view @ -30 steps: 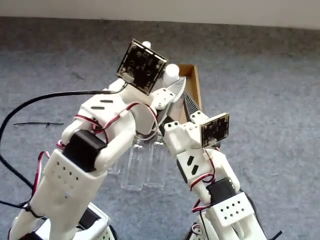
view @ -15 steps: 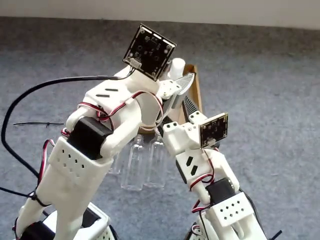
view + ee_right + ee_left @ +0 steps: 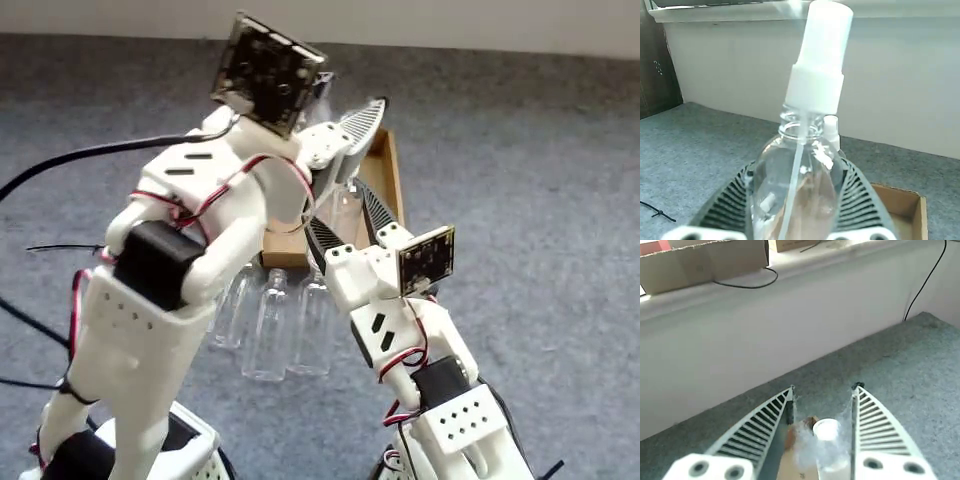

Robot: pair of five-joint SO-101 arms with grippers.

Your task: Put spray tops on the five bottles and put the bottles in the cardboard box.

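Right wrist view: right claw (image 3: pixel 800 172) closed snug on the belly of a clear bottle (image 3: pixel 795 200), held upright. Spray top (image 3: pixel 820 65) perched on the neck, seemingly not screwed down. Left claw (image 3: pixel 824 388) half open, holding nothing, hanging above that top. Cardboard box (image 3: pixel 392 178) below and beyond in the high view, side wall at one o'clock; uncapped bottles (image 3: pixel 270 325) at seven o'clock on the bench (image 3: pixel 540 200). Lower straight, pinch the collar, twist without tilting the bottle.

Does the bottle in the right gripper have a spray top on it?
Yes, a white spray top sits on the neck of the bottle.
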